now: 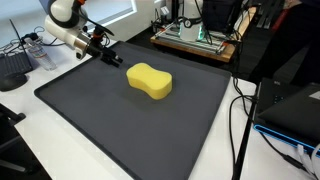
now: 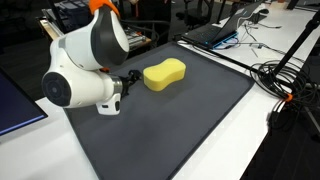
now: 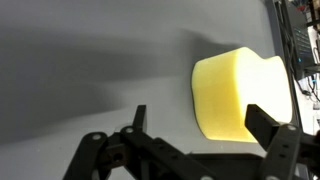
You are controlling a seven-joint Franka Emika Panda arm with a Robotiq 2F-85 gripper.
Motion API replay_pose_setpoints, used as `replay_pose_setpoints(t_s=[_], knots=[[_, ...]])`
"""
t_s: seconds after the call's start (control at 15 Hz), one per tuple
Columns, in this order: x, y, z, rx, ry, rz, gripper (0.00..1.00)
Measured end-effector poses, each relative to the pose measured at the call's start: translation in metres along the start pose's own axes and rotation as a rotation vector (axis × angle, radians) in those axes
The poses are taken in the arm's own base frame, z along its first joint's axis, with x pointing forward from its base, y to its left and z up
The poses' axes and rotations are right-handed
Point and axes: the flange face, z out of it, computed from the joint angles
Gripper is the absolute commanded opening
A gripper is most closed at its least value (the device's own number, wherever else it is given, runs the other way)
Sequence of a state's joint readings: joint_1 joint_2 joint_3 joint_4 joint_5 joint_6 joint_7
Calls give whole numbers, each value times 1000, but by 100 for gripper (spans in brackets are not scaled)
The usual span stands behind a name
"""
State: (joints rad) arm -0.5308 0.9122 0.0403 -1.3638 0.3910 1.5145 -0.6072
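A yellow peanut-shaped sponge lies on the dark grey mat; it also shows in an exterior view and in the wrist view. My gripper hovers low over the mat a short way from the sponge, fingers pointing toward it. In the wrist view the gripper is open and empty, with the sponge just ahead between and beyond the fingertips, not touched. In an exterior view the arm's white body hides part of the gripper.
A dark mat covers a white table. Cables run along one mat edge. A wooden platform and dark bags stand behind. A laptop and more cables lie beside the mat.
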Motion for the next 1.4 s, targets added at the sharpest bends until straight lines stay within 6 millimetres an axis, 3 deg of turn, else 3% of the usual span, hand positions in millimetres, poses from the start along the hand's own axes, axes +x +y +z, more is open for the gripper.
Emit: replay_pose_setpoints(t_s=[0.47, 1.07, 1.4], knots=[[-49, -20, -7, 35, 179, 45, 100], [-120, -20, 29, 90, 414, 144, 100], [-147, -27, 43, 120, 513, 241, 100]])
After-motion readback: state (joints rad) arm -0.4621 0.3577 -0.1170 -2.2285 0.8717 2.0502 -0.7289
